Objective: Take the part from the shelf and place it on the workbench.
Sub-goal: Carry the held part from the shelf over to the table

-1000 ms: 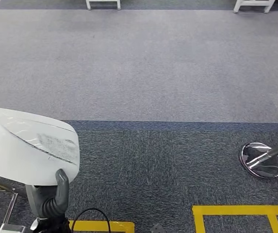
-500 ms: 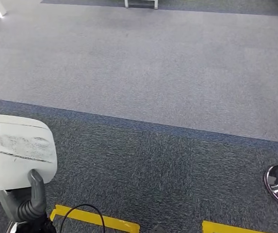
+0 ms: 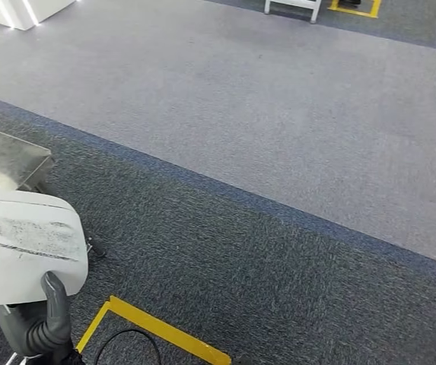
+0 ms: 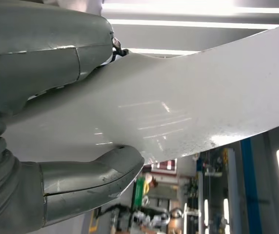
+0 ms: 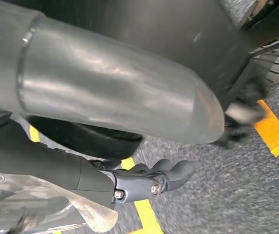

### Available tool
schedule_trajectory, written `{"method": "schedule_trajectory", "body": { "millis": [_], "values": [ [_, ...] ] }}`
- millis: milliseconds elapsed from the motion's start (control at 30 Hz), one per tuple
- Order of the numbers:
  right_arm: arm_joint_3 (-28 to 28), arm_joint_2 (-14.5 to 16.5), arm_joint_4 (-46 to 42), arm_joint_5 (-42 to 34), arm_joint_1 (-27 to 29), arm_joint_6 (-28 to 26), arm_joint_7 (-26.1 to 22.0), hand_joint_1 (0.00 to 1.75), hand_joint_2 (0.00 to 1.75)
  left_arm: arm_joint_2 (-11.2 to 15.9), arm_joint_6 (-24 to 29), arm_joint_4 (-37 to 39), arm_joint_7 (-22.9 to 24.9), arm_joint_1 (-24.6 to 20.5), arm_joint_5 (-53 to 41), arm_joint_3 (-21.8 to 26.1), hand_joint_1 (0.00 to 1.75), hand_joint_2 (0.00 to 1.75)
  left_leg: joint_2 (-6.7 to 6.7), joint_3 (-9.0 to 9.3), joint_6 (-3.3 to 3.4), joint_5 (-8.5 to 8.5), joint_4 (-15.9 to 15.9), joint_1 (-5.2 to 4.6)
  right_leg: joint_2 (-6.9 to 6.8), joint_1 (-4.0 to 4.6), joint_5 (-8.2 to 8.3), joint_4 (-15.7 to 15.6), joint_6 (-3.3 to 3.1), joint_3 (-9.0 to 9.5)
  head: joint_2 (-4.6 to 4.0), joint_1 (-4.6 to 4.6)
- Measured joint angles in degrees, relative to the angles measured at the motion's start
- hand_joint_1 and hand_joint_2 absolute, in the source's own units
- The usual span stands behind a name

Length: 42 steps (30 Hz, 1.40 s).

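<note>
Swinging left, the camera is bringing a metal surface (image 3: 8, 156) into sight beyond the white part (image 3: 26, 243). Left hand (image 3: 40, 323) is clamping the part from beneath; right hand (image 5: 149, 183) is hanging with fingers apart.

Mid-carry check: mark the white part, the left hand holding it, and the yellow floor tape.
white part (image 3: 26, 243), head view, its upper face.
left hand (image 3: 46, 323), head view, the thumb against the part's edge.
yellow floor tape (image 3: 163, 332), head view, along the strip.

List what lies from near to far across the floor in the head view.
Left hand gripping the white part → yellow tape line → dark grey carpet → lighter grey carpet → white furniture legs.
</note>
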Motion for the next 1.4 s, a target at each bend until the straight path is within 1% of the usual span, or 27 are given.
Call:
{"method": "schedule_trajectory", "body": {
  "millis": [67,100,133,167,233,300,333,367,400,467,533,600,633,667,700,767,833,900,967,1033,1100,1133,1167,1200,1267,1333,1400],
  "values": [
    [0.0,-0.1,0.0,0.0,0.2,0.0,0.0,0.00,0.00,-0.1,0.0,0.0,0.0,0.1,0.0,0.1,1.75,1.75,-1.61,0.05,0.23,-0.08,0.0,-0.13,0.99,0.10,-1.97,7.0,-0.06,-4.17,0.00,0.14],
    [0.0,-0.1,0.0,0.0,0.3,0.0,0.1,0.00,0.00,-0.1,0.0,0.0,0.0,0.1,0.0,0.2,1.75,1.75,-2.48,0.14,0.26,-0.11,0.0,-0.19,1.09,0.14,-1.35,8.0,-0.16,-5.22,0.00,0.14],
    [0.0,-0.1,0.0,0.0,0.3,0.0,0.1,0.00,0.00,-0.1,0.0,0.0,0.0,0.2,0.0,0.2,1.75,1.75,-3.41,0.29,0.26,-0.15,0.1,-0.24,1.21,0.17,0.35,6.9,-0.31,-5.29,0.00,0.14],
    [0.0,-0.1,0.0,0.0,0.3,0.0,0.1,0.00,0.00,-0.2,0.0,0.0,0.0,0.2,0.0,0.3,1.75,1.75,-4.30,0.47,0.21,-0.21,0.1,-0.25,1.52,0.17,2.80,3.7,-0.49,-4.31,0.00,0.14],
    [0.1,-0.1,0.0,0.0,0.3,0.0,0.1,0.00,0.00,-0.2,0.0,0.0,0.0,0.1,0.0,0.3,1.75,1.75,-5.89,0.62,-0.10,-0.41,0.3,-0.25,4.09,-0.01,6.71,-3.7,-0.81,-1.51,0.00,0.09],
    [0.1,-0.2,0.0,0.0,0.2,0.0,0.1,0.00,0.00,-0.3,0.0,0.0,0.0,0.1,0.0,0.4,1.75,1.75,-7.15,0.25,-0.75,-0.43,0.4,0.00,6.56,-0.09,7.48,-7.2,-1.00,0.19,0.01,0.02],
    [0.1,-0.2,0.0,0.0,0.3,0.1,0.1,0.00,0.00,-0.3,0.0,0.0,0.0,0.2,0.0,0.4,1.75,1.75,-7.76,0.02,-1.15,-0.33,0.4,0.15,6.85,-0.02,7.35,-7.5,-1.10,0.48,0.01,-0.01],
    [0.1,-0.1,0.0,0.0,0.2,0.1,0.1,0.00,0.00,-0.3,0.0,0.0,0.0,0.2,0.0,0.4,1.75,1.75,-8.43,-0.09,-1.53,-0.19,0.3,0.32,6.23,0.01,7.37,-7.7,-1.28,0.75,0.01,-0.02],
    [0.1,-0.1,0.0,0.0,0.2,0.1,0.1,0.00,0.00,-0.3,0.0,-0.1,0.0,0.3,0.0,0.5,1.75,1.75,-8.32,-0.19,-1.86,-0.30,0.5,0.28,5.50,-0.05,7.47,-8.0,-1.51,0.97,0.00,-0.06],
    [0.1,0.0,0.0,0.0,0.2,0.1,0.0,0.00,0.00,-0.4,0.0,-0.1,0.0,0.3,0.0,0.6,1.75,1.75,-5.96,-1.32,-2.44,-1.93,3.0,0.05,3.72,-0.28,7.54,-8.5,-2.03,1.53,0.00,-0.41],
    [0.1,0.0,0.0,0.0,0.4,0.1,0.0,0.00,0.00,-0.3,0.0,-0.2,0.0,0.2,0.0,0.6,1.75,1.75,-2.78,-4.51,-2.99,-5.40,9.9,0.14,1.73,-0.18,7.28,-8.6,-2.44,1.91,0.00,-0.73],
    [0.1,0.0,0.0,0.0,0.5,0.1,0.1,0.00,0.00,-0.3,0.0,-0.2,0.0,0.3,0.0,0.7,1.75,1.75,-1.76,-7.51,-3.40,-7.45,16.0,0.47,-0.20,-0.08,6.97,-8.6,-2.57,2.14,0.00,-0.74],
    [0.1,0.0,0.0,0.0,0.5,0.1,0.1,0.00,0.00,-0.3,0.0,-0.2,0.0,0.4,0.0,0.7,1.75,1.75,-1.58,-7.62,-3.51,-6.82,16.2,0.60,-1.04,-0.07,6.81,-8.6,-2.55,2.30,0.00,-0.74],
    [0.1,0.0,0.0,0.0,0.4,0.1,0.1,0.00,0.00,-0.3,0.0,-0.2,0.0,0.4,0.0,0.8,1.75,1.75,-1.32,-6.62,-3.54,-5.19,14.2,0.69,-1.80,-0.07,6.63,-8.6,-2.49,2.53,0.00,-0.75],
    [0.1,0.0,0.0,0.0,0.3,0.1,0.1,0.00,0.00,-0.3,0.0,-0.2,0.0,0.4,0.0,0.8,1.75,1.75,-0.66,-4.66,-3.44,-2.93,10.4,0.70,-2.49,-0.07,6.42,-8.6,-2.40,2.86,0.00,-0.76],
    [0.1,0.0,0.0,0.0,0.3,0.1,0.1,0.00,0.00,-0.3,0.0,-0.2,0.0,0.3,0.0,0.8,1.75,1.75,2.13,-0.86,-2.88,-0.21,3.0,0.20,-3.62,0.13,5.91,-8.6,-1.94,3.38,0.00,-0.78],
    [0.1,0.0,0.0,0.0,0.3,0.1,0.1,0.00,0.00,-0.4,0.0,-0.2,0.0,0.4,0.0,0.8,1.75,1.75,3.75,0.27,-2.22,-0.20,0.4,-0.41,-4.68,0.44,5.54,-8.7,-1.33,3.69,0.00,-0.67],
    [0.1,0.0,0.0,0.0,0.1,0.1,0.0,0.00,0.00,-0.4,0.0,-0.3,0.0,0.5,0.0,0.9,1.75,1.75,2.61,0.28,-1.55,-0.16,0.0,-0.35,-5.59,0.46,5.19,-8.8,-0.70,4.08,0.00,-0.57],
    [0.1,0.1,0.0,0.0,-0.1,0.2,0.0,0.00,0.00,-0.5,0.0,-0.4,0.0,0.5,0.0,0.9,1.75,1.75,1.26,0.68,-0.75,0.08,-0.7,0.03,-3.48,0.31,3.69,-7.1,-0.21,3.55,0.00,-0.31],
    [0.1,0.0,0.0,0.0,0.0,0.2,0.0,0.00,0.00,-0.6,0.0,-0.5,0.0,0.4,0.0,0.8,1.75,1.75,0.00,0.87,-0.15,0.15,-0.9,0.20,-0.07,0.20,0.49,-0.7,-0.04,0.42,0.00,0.10],
    [0.1,0.0,0.0,0.0,0.2,0.2,0.0,0.00,0.00,-0.6,0.0,-0.5,0.0,0.4,0.0,0.8,1.75,1.75,-1.42,0.87,0.07,0.07,-0.9,0.16,1.01,0.18,-1.69,6.3,0.05,-3.68,0.00,0.22],
    [0.1,0.0,0.0,0.0,0.3,0.2,0.1,0.00,0.00,-0.6,0.0,-0.5,0.0,0.4,0.0,0.8,1.75,1.75,-2.17,0.93,0.08,0.04,-0.9,0.16,1.12,0.17,-1.25,7.4,0.08,-4.79,0.00,0.22],
    [0.1,-0.1,0.0,0.0,0.3,0.2,0.1,0.00,0.00,-0.6,0.0,-0.5,0.0,0.4,0.0,0.8,1.75,1.75,-2.92,1.02,0.02,-0.02,-0.8,0.18,1.17,0.13,0.40,6.3,0.07,-4.79,0.00,0.23],
    [0.1,-0.1,0.0,0.0,0.3,0.2,0.1,0.00,0.00,-0.6,0.0,-0.5,0.0,0.4,0.0,0.8,1.75,1.75,-3.66,1.14,-0.11,-0.12,-0.7,0.23,1.39,0.05,2.91,3.1,0.03,-3.77,0.00,0.23],
    [0.1,-0.1,0.0,0.0,0.3,0.2,0.1,0.00,0.00,-0.6,0.0,-0.5,0.0,0.4,0.0,0.8,1.75,1.75,-4.89,1.12,-0.60,-0.46,-0.3,0.25,3.25,-0.24,6.68,-4.3,-0.12,-0.90,0.00,0.20],
    [0.1,-0.1,0.0,0.0,0.3,0.2,0.1,0.00,0.00,-0.6,-0.1,-0.5,0.0,0.4,0.0,0.8,1.75,1.75,-5.85,0.64,-1.32,-0.52,0.0,0.30,4.86,-0.31,7.35,-7.6,-0.44,0.60,0.00,0.16],
    [0.1,0.0,0.0,0.0,0.3,0.2,0.1,0.00,0.00,-0.6,-0.1,-0.5,0.0,0.4,0.0,0.8,1.75,1.75,-6.67,0.30,-2.02,-0.40,0.0,0.51,4.40,-0.20,7.26,-7.8,-0.98,0.92,0.01,0.16]
  ]
}}
